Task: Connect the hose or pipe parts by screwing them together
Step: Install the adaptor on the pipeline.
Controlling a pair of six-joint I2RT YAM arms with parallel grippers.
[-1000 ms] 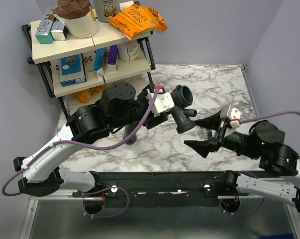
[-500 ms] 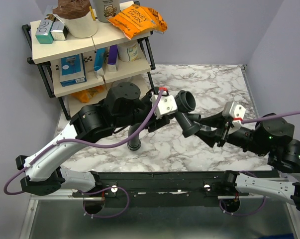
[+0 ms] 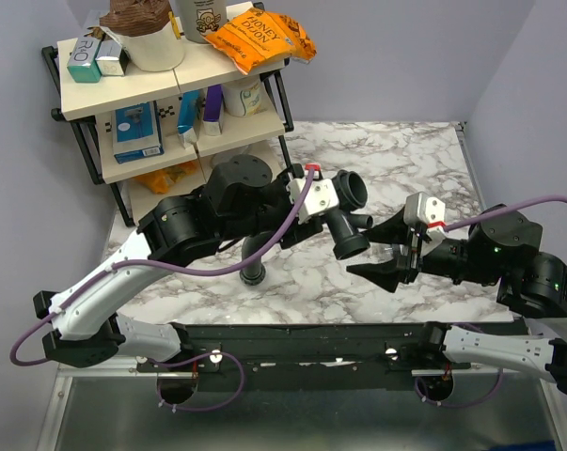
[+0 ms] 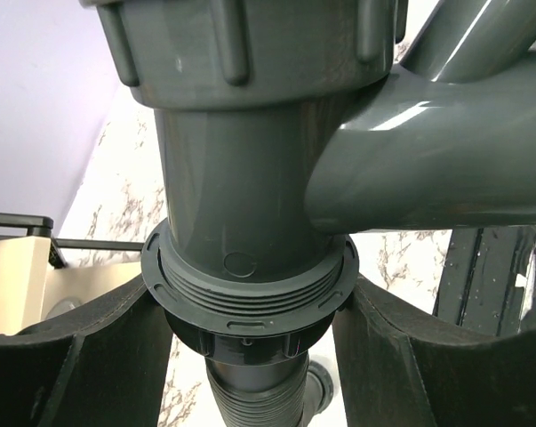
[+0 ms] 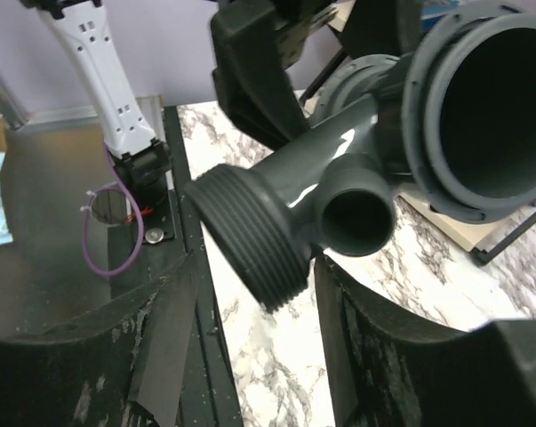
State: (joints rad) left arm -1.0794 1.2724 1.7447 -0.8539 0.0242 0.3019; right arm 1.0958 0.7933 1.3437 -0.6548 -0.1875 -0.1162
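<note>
Right gripper [image 3: 366, 254] has backed off, jaws apart and empty; left gripper [image 4: 250, 351] clamps the glossy dark-grey branched fitting [image 3: 339, 224].

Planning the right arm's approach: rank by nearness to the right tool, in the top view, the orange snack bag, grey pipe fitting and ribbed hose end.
1. grey pipe fitting: its threaded mouth lies between the right tool's open fingers.
2. ribbed hose end: hanging farther left, by the left arm.
3. orange snack bag: far back left, on the top shelf.
</note>
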